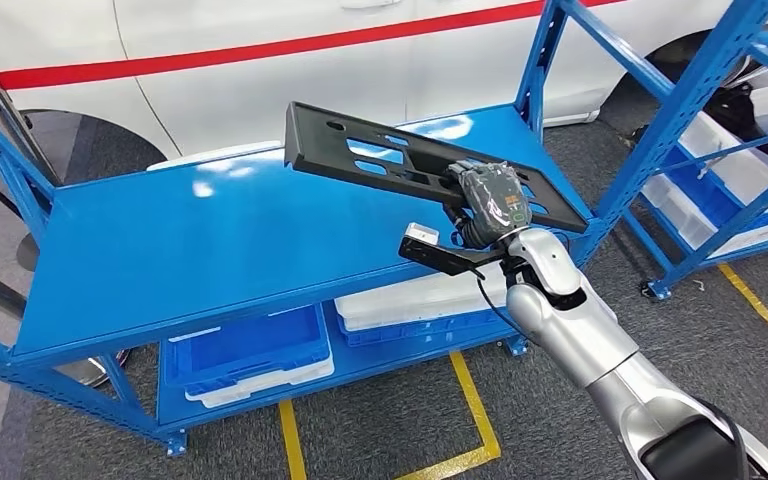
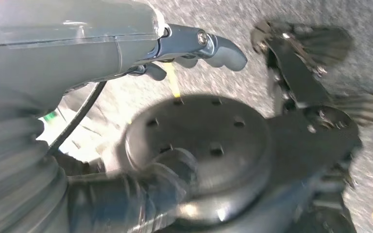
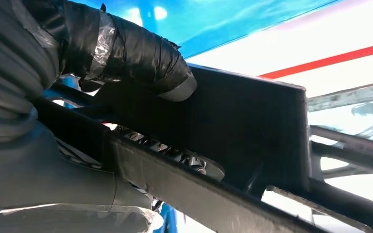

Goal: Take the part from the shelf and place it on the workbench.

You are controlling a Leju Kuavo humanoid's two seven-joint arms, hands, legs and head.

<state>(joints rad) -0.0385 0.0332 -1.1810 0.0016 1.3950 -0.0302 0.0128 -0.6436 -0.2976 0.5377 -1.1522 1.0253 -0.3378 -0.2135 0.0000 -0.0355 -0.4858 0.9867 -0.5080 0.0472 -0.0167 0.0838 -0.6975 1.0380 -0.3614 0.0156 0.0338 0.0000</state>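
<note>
The part (image 1: pixel 380 150) is a long, flat black plastic panel with several cut-outs. It hangs tilted just above the back right of the blue shelf top (image 1: pixel 210 240). My right hand (image 1: pixel 490 200) grips it near its right end, fingers wrapped over the edge. In the right wrist view the black-taped thumb (image 3: pixel 136 53) presses on the panel's face (image 3: pixel 243 121), with the other fingers hidden under it. My left hand (image 2: pixel 194 46) hangs over grey floor, holding nothing, its fingers stretched out.
The shelf's lower level holds a blue bin (image 1: pixel 250 355) and a white bin (image 1: pixel 410 300). A blue upright (image 1: pixel 540 60) stands at the back right corner. A second blue rack (image 1: pixel 720 150) stands to the right. A white car (image 1: pixel 260 60) sits behind. Yellow lines (image 1: pixel 475 400) mark the floor.
</note>
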